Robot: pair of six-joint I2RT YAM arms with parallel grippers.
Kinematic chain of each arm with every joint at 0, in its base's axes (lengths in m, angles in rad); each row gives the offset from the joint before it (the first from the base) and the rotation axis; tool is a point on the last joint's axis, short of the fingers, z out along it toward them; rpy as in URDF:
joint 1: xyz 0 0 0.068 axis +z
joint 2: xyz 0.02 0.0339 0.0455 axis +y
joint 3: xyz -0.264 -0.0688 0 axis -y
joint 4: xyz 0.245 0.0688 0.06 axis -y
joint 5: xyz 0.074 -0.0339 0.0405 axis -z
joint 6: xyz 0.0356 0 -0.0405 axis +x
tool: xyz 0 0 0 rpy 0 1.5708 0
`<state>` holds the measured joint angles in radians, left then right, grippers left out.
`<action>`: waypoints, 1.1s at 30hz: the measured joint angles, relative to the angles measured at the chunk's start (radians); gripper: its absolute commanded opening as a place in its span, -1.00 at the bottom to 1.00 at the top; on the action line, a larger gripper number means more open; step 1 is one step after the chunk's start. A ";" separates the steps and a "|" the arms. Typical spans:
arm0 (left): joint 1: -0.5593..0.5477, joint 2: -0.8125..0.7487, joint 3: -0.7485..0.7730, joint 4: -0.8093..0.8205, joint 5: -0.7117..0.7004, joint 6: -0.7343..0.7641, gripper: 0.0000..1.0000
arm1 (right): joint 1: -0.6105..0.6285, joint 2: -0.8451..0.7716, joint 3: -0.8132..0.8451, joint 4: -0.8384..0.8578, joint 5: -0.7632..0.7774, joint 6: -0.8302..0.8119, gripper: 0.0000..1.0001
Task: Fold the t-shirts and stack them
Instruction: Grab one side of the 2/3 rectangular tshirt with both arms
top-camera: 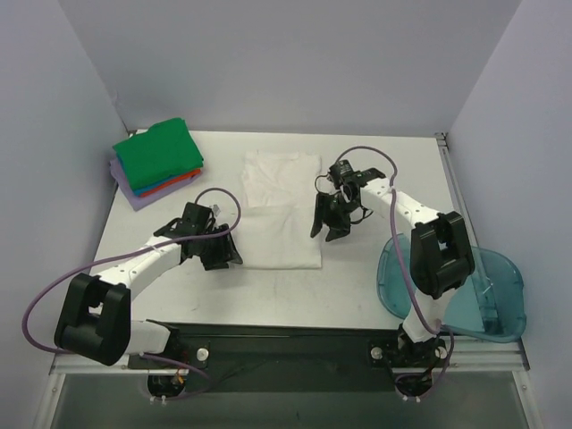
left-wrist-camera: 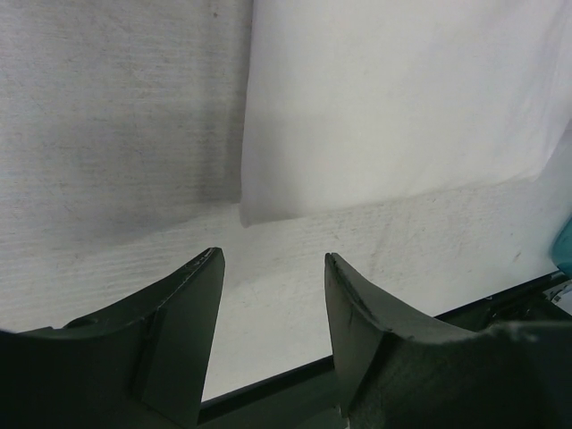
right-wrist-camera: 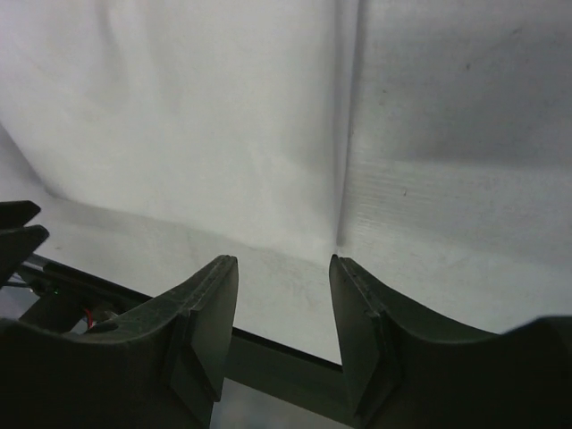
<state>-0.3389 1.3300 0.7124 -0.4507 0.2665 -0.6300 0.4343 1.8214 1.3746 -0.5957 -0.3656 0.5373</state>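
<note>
I see the white t-shirt [top-camera: 281, 210] lying flat in the middle of the table [top-camera: 375, 299]. It is folded into a long rectangle that runs from near to far. At the far left corner sits the stack [top-camera: 156, 165] of folded shirts. The green shirt [top-camera: 159, 150] is on top. Below it only the edges show of the red-orange shirt [top-camera: 185, 178] and the blue shirt [top-camera: 154, 190], and the lavender shirt [top-camera: 132, 195] is at the bottom.

My left gripper [top-camera: 223, 253] is low, just beside the near left corner of the white t-shirt. Its jaws are spread, and in the left wrist view the fingers [left-wrist-camera: 192, 308] have nothing between them but bare table, with the shirt's corner just beyond their tips. My right gripper [top-camera: 328, 223] stands just beside the shirt's right edge. It too is released, and its fingers [right-wrist-camera: 362, 313] are apart and empty, with the cloth's edge running away just past them. Its fingertips are clear of the table, but I cannot tell whether the left gripper's fingertips touch it.

The blue plastic bin [top-camera: 487, 290] lies at the near right, hanging over the table's edge behind the right arm, well apart from the shirts.
</note>
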 measured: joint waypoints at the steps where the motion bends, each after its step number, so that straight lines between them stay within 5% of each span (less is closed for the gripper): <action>1: 0.000 0.001 0.000 0.001 0.000 -0.002 0.18 | 0.003 -0.025 -0.055 0.013 -0.009 0.005 -0.13; 9: 0.000 0.009 -0.011 0.015 0.008 -0.017 0.19 | 0.033 -0.049 -0.265 0.066 -0.033 0.024 -0.22; 27: 0.000 -0.008 -0.039 0.019 0.007 -0.039 0.20 | 0.045 0.010 -0.289 0.130 -0.046 0.037 -0.41; 33: 0.000 -0.002 -0.042 0.047 0.006 -0.047 0.20 | 0.045 0.023 -0.288 0.132 -0.070 0.034 -0.63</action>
<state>-0.3386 1.3285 0.6708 -0.4042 0.2729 -0.6765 0.4793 1.8442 1.0863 -0.4633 -0.4355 0.5716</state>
